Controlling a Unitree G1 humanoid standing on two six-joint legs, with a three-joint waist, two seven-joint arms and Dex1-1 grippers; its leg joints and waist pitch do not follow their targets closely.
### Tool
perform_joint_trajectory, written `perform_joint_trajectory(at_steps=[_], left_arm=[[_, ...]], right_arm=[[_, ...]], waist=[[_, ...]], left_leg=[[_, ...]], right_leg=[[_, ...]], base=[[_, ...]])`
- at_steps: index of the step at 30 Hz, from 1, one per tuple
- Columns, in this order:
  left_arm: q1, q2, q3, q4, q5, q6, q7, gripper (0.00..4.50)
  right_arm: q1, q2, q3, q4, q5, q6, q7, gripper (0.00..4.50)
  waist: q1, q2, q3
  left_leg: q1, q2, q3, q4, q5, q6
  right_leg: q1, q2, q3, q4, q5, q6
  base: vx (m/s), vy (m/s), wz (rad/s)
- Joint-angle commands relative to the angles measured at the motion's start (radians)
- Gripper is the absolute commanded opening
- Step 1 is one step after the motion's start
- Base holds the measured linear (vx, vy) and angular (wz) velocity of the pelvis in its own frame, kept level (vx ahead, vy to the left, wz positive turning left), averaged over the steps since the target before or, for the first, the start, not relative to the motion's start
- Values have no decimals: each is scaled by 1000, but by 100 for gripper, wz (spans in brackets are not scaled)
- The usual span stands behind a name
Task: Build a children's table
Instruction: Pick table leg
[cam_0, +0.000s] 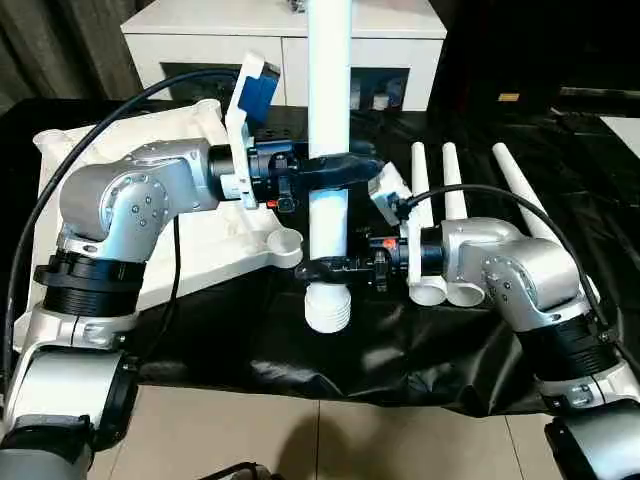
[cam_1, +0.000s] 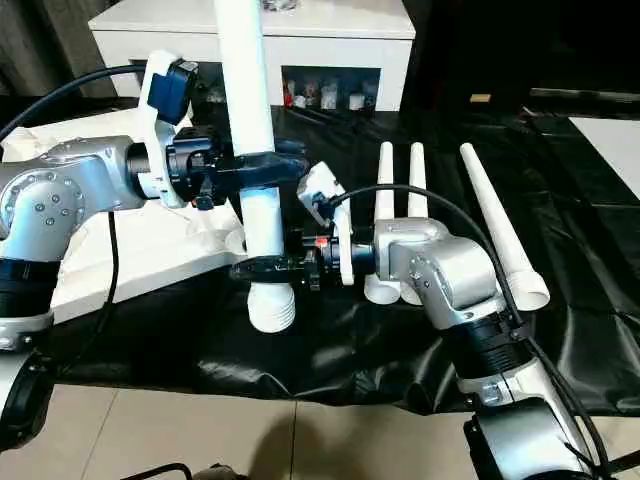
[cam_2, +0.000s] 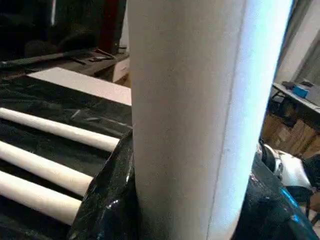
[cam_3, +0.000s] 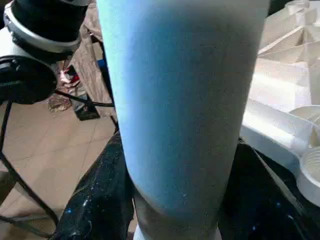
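Both grippers clamp one upright table leg (cam_0: 328, 120): left gripper (cam_0: 335, 168) above right gripper (cam_0: 325, 266) (threaded end just below), corner socket (cam_0: 284, 242) beside it, tabletop (cam_0: 120, 135) beyond.

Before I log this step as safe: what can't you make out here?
- Held leg: narrow end cut off by the head views' top edge.
- Tabletop: much of it behind the left arm.
- Three spare legs: wide ends partly behind the right arm.
- Both wrist views: mostly blocked by the leg.

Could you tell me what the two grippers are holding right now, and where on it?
Both hold one upright table leg: the left gripper clamps its middle, the right gripper grips lower, just above the threaded end.
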Motion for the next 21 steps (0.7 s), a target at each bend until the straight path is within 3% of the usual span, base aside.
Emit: perform_joint_trajectory(at_steps=[1, 10, 12, 21], left_arm=[[-24, 15, 8, -15, 7, -12, -18, 177], [-28, 19, 9, -11, 24, -33, -18, 177], [-25, 15, 21, -11, 15, -26, -8, 247], [15, 33, 65, -44, -36, 29, -6, 318]], right_arm=[[-5, -9, 10, -6, 3, 25, 13, 195], [-3, -4, 2, 2, 3, 25, -8, 186], [-3, 0, -12, 10, -3, 21, -27, 186], [38, -10, -105, -28, 43, 46, -77, 184]], waist=[[0, -8, -81], [-1, -5, -82], [-1, -4, -82], [0, -1, -82]], left_leg=[[16, 34, -9, -62, -51, 16], [16, 34, -10, -62, -51, 12], [16, 34, -10, -62, -53, 11], [18, 33, -10, -62, -62, 5]], right_leg=[[57, -70, 40, -59, 35, -255], [58, -70, 40, -59, 39, -256], [58, -69, 40, -58, 43, -258], [58, -67, 39, -58, 50, -260]], base=[[0, 0, 0], [0, 0, 0], [0, 0, 0], [0, 0, 0]])
